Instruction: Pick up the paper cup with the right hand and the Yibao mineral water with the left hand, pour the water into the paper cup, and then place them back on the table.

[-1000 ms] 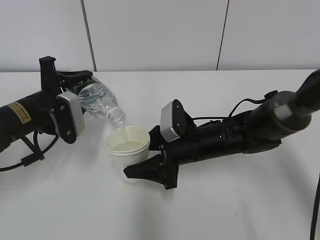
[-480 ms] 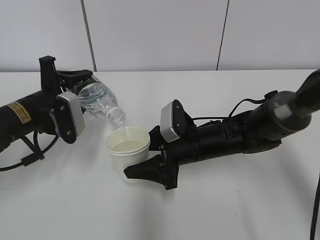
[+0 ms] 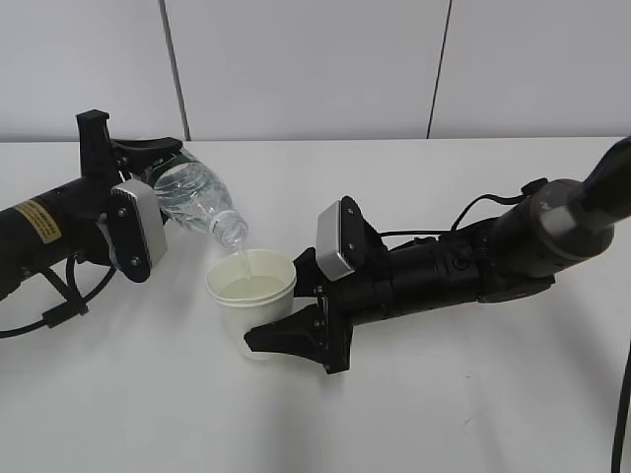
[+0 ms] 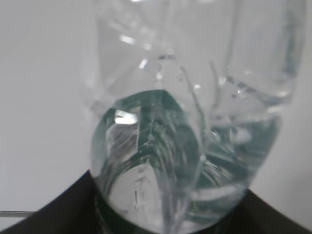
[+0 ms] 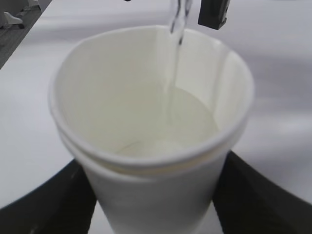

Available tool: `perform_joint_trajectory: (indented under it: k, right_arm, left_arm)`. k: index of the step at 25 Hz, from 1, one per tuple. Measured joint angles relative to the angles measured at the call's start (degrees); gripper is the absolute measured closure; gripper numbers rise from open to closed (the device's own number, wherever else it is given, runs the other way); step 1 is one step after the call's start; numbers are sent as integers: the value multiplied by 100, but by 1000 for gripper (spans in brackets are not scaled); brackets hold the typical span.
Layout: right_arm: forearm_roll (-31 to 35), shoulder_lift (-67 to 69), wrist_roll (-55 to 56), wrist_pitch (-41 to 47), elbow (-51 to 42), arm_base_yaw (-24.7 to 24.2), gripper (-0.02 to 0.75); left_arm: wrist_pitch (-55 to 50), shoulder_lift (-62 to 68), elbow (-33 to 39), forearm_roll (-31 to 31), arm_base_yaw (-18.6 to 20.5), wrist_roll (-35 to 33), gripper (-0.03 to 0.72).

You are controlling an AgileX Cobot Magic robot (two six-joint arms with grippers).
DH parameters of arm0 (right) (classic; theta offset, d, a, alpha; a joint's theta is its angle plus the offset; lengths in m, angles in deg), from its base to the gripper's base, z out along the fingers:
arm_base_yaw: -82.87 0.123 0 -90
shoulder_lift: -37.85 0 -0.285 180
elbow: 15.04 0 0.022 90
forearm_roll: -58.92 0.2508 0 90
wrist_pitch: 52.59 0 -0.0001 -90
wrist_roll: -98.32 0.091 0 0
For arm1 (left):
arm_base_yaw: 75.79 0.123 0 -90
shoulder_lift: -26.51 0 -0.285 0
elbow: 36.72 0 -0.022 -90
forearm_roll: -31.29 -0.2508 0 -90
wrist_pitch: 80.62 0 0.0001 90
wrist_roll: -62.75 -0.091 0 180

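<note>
1. Pouring is the step in hand: a thin stream runs from the Yibao mineral water [image 3: 197,202] into the paper cup [image 3: 251,301], which looks partly filled in the right wrist view.
2. To pour well, keep the bottle mouth above the middle of the cup's rim and hold the tilt gentle, so the stream neither splashes nor overshoots; level the bottle before the cup nears full.
3. The left hand [image 3: 128,212] reaches in from the left, its jaws clenched on the bottle's body, neck slanted down towards the cup.
4. The right hand [image 3: 296,315] lies low and nearly level, jaws grasping the cup's sides; whether the cup's base touches the surface [image 3: 444,414] I cannot tell.
</note>
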Motion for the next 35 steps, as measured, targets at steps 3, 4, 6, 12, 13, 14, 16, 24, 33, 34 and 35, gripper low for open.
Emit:
perform_joint_trajectory:
  k: [3, 4, 6, 12, 13, 14, 16, 24, 33, 34, 35]
  right_arm:
    - [44, 0, 0, 0, 0, 0, 207]
    - [70, 0, 0, 0, 0, 0, 207]
    - [116, 0, 0, 0, 0, 0, 207]
    - [318, 0, -72, 4, 0, 0, 207]
    - [371, 0, -105, 4, 0, 0, 207]
    - [441, 0, -133, 4, 0, 0, 207]
    - [566, 0, -177, 4, 0, 0, 207]
    - [1016, 0, -324, 38, 0, 0, 207]
    - [1874, 0, -451, 582, 0, -287, 207]
    - [1996, 0, -522, 626, 0, -327, 207]
    - [2104, 0, -576, 642, 0, -372, 207]
  left_arm:
    - [0, 0, 0, 0, 0, 113, 305]
    - [0, 0, 0, 0, 0, 224, 305]
    - [0, 0, 0, 0, 0, 512, 305]
    - [0, 0, 0, 5, 0, 1678, 305]
    - [0, 0, 7, 5, 0, 1961, 305]
    - [0, 0, 7, 5, 0, 2238, 306]
    - [0, 0, 7, 17, 0, 2752, 306]
    - [-13, 0, 7, 60, 0, 5619, 307]
    - [-916, 0, 7, 61, 0, 7011, 307]
    - [-950, 0, 7, 61, 0, 7093, 307]
    - [-957, 6, 7, 61, 0, 7180, 307]
